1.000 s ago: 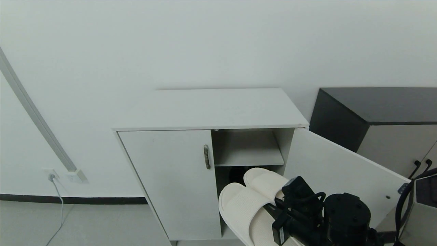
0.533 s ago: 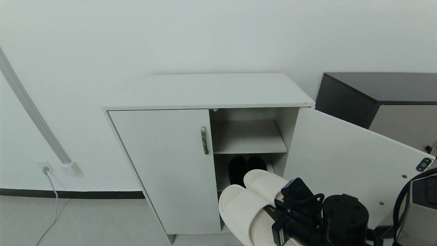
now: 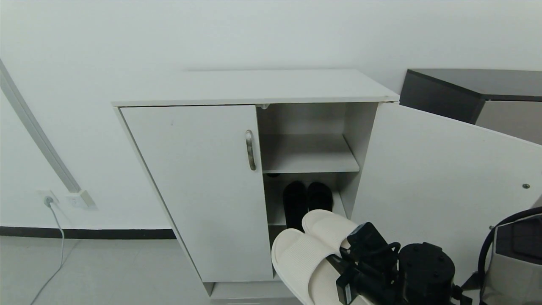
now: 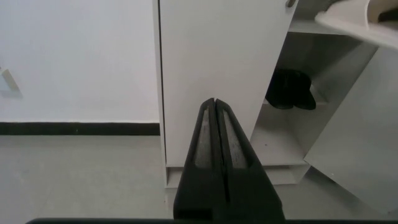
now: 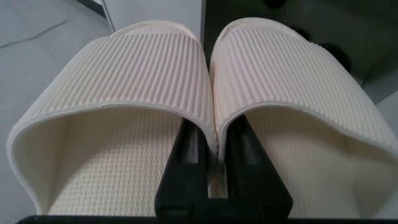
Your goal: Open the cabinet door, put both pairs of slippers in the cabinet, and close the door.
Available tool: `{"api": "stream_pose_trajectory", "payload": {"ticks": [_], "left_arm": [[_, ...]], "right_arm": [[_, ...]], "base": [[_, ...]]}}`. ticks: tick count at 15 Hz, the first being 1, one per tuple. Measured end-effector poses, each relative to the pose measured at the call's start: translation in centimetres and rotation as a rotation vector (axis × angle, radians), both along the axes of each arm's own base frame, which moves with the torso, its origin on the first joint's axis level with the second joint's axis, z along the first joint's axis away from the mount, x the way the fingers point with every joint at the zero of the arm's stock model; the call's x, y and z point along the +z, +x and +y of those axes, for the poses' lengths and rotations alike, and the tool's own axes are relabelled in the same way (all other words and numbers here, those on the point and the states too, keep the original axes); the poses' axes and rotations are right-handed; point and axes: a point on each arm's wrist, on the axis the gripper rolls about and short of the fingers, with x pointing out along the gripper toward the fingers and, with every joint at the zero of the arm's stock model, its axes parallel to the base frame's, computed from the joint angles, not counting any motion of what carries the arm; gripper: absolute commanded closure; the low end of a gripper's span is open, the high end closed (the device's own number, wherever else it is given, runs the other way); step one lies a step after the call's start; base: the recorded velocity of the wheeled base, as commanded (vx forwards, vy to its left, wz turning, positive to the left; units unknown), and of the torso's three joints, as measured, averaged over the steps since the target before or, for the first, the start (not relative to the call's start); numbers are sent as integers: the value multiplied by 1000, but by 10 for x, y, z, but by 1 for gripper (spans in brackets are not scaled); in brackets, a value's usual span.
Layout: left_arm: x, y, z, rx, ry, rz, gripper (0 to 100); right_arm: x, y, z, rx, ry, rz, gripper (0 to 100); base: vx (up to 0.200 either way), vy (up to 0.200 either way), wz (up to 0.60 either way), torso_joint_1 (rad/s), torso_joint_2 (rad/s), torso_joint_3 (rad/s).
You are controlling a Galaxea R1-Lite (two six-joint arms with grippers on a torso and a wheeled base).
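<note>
The white cabinet (image 3: 254, 87) stands against the wall, its right door (image 3: 440, 169) swung open and its left door (image 3: 199, 186) closed. A black pair of slippers (image 3: 307, 197) (image 4: 291, 90) lies on the lower shelf inside. My right gripper (image 5: 209, 152) is shut on the inner edges of a cream pair of slippers (image 3: 311, 250) (image 5: 205, 93), held side by side in front of the opening, toes toward the cabinet. My left gripper (image 4: 215, 118) is shut with nothing in it, low in front of the closed left door.
An upper shelf (image 3: 309, 154) inside the cabinet is bare. A dark cabinet (image 3: 470, 93) stands to the right, behind the open door. A wall socket with a cable (image 3: 48, 201) sits low on the left wall. Grey floor (image 3: 84, 271) lies before the cabinet.
The head view has dropped lower, bringing the cabinet's lower shelf and the black slippers into sight. The cream slippers stay in my right gripper at about the same spot in the picture.
</note>
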Motion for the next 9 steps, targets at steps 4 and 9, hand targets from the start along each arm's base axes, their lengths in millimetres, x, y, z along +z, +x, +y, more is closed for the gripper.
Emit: {"api": "stream_pose_trajectory", "payload": {"ticks": [4,9], "left_arm": [[0,0,0,0,0,0,100],[0,0,0,0,0,0,100]], "right_arm": [[1,15,14,-115,-2,-28,100],[12,41,50,-374,-39,83,100]], "base": [[0,0,0,-3,15,9],[0,0,0,0,0,0]]}}
